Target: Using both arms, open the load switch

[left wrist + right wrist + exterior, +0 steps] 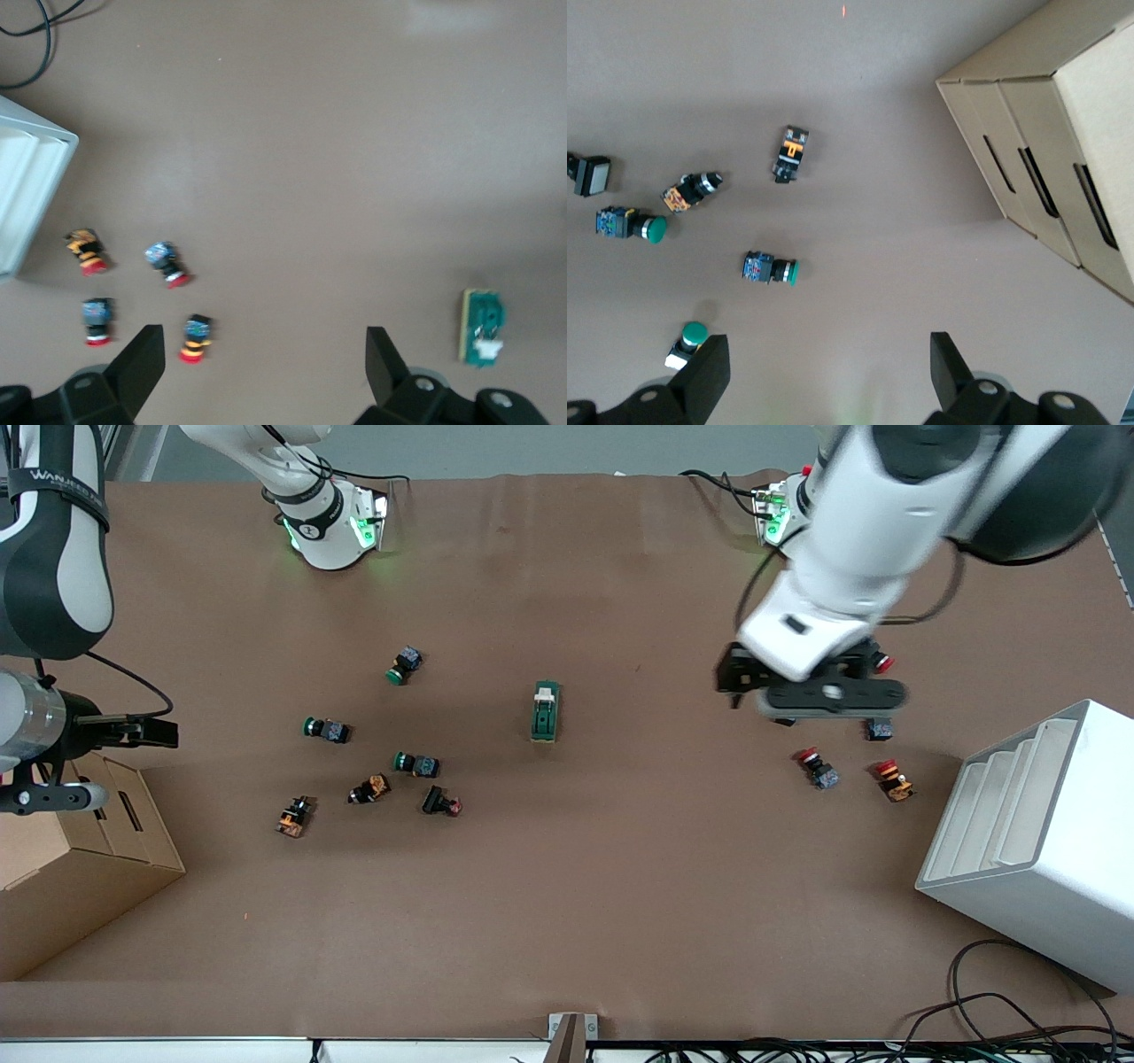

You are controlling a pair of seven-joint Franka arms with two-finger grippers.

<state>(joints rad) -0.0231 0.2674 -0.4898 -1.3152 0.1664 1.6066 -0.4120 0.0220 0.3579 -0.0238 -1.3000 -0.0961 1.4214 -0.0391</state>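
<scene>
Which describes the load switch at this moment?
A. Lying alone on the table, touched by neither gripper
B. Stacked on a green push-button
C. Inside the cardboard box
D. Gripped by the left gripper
A: the load switch lies free on the table, the left gripper over the red push-buttons.

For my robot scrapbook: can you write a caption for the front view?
Both open grippers, left and right, hang above the table while the load switch lies untouched between scattered push-buttons.
</scene>
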